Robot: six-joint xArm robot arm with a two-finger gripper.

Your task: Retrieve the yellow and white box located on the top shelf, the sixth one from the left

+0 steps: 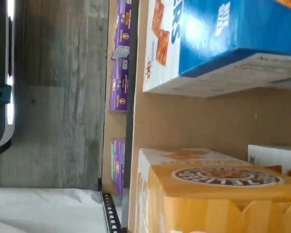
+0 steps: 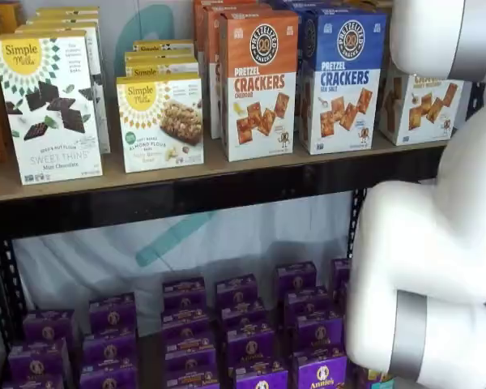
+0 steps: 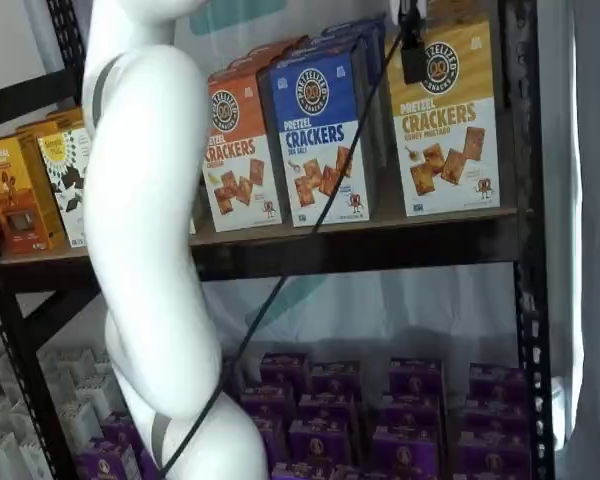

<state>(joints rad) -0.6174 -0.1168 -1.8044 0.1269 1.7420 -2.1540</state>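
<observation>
The yellow and white box [image 3: 445, 120] stands at the right end of the top shelf [image 3: 380, 245], just right of a blue carton. In a shelf view the white arm hides most of it, leaving only its white lower part [image 2: 425, 105]. The wrist view shows its yellow top [image 1: 223, 194] close up, with bare shelf board [image 1: 194, 121] between it and the blue carton. My gripper [image 3: 413, 45] shows only as a black finger hanging from the top edge, in front of the box's upper left corner, with a cable beside it. No gap or grasp can be made out.
An orange-topped carton [image 2: 257, 81] and a blue carton [image 2: 340, 77] stand left of the box, and white sunburst cartons [image 2: 49, 105] further left. A black upright [image 3: 525, 200] stands close to the box's right. Purple boxes [image 2: 251, 332] fill the lower shelf. My white arm [image 2: 437, 243] blocks the right side.
</observation>
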